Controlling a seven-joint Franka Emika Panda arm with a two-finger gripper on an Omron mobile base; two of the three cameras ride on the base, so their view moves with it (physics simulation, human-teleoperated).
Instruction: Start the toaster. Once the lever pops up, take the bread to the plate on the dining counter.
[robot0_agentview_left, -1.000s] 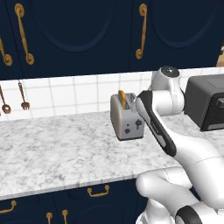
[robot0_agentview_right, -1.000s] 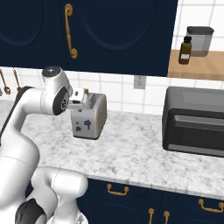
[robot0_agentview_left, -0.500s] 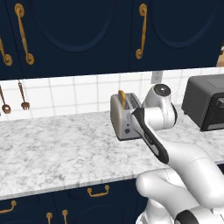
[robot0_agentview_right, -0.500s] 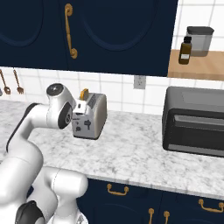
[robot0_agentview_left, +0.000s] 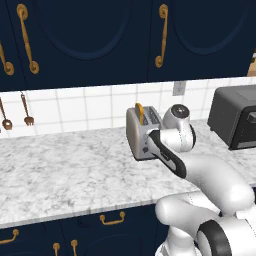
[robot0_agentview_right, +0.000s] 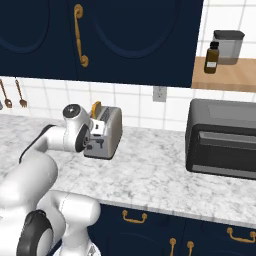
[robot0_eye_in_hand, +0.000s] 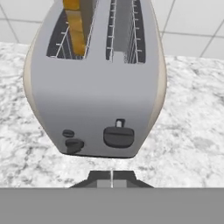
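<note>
Your gripper (robot0_eye_in_hand: 112, 177) is pinched fully together with nothing between the tips, parked just in front of the narrow control face of the small boxy beige-grey metal slot toaster (robot0_eye_in_hand: 98, 87), which stands on the grey-white marbled desk (robot0_agentview_left: 60, 170) against the white tiled wall. The small dark lever tab (robot0_eye_in_hand: 118, 136) sits low on that face, a little above the fingertips in the hand view, with a round dark knob (robot0_eye_in_hand: 74, 144) to its left; I can't tell whether the tips touch anything yet. The square tan bread slice with golden-brown crust (robot0_eye_in_hand: 78, 26) stands upright in the left slot, sticking well out of the top, so my read is the toaster isn't started. Main risks from here: you come in under the tab and push the toaster body back toward the wall instead of driving the lever down, since the box looks light and unanchored; you drift sideways onto the knob and press the wrong control; or the closed tips glance off the tab edge because the contact patch is small. From the base cameras the wrist hides the control face, so rely on the hand view for alignment. The big black toaster oven (robot0_agentview_right: 222, 137) is well apart on the right, no collision concern there
</note>
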